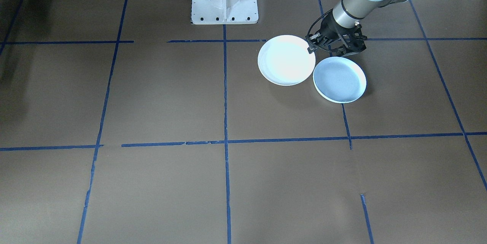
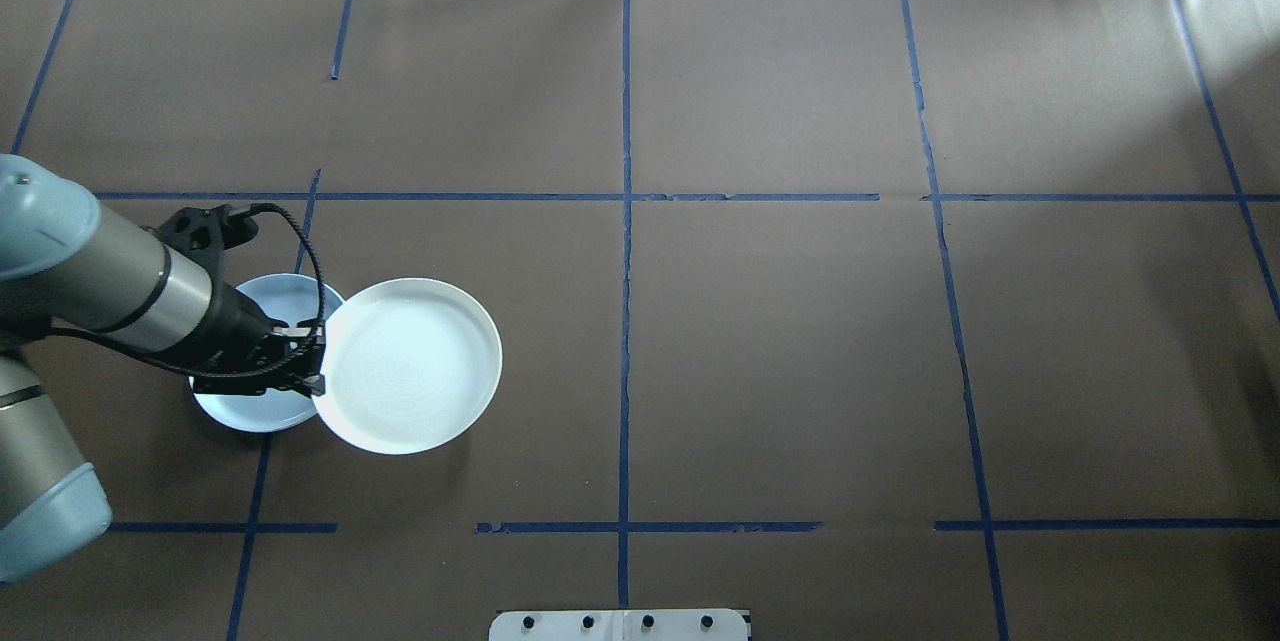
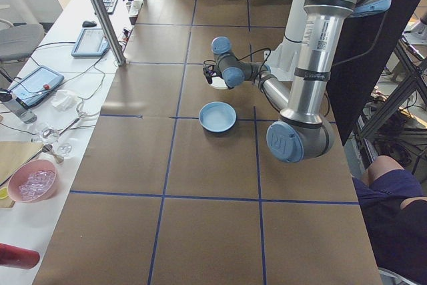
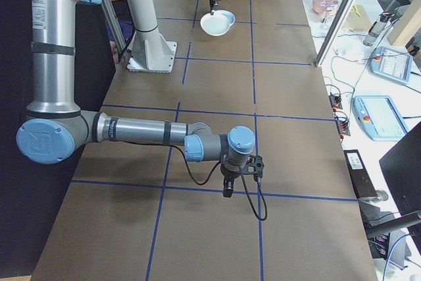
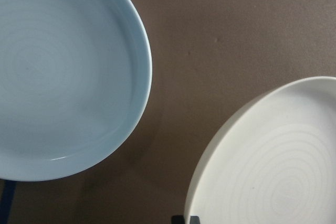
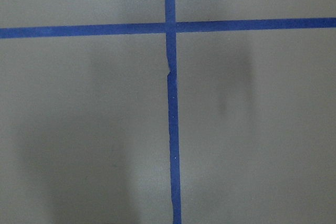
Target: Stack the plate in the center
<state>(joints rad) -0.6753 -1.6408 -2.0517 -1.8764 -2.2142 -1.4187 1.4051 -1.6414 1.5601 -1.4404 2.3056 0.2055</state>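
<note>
Over the counter's left side, left gripper fingers pinch white plate rim, carrying; next likely travel toward center. Right gripper's fingers: empty.

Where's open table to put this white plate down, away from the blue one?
The brown table is bare from the white plate across the middle tape line to the far side. It is crowded only at the left gripper, where the blue plate lies partly under the arm.
</note>
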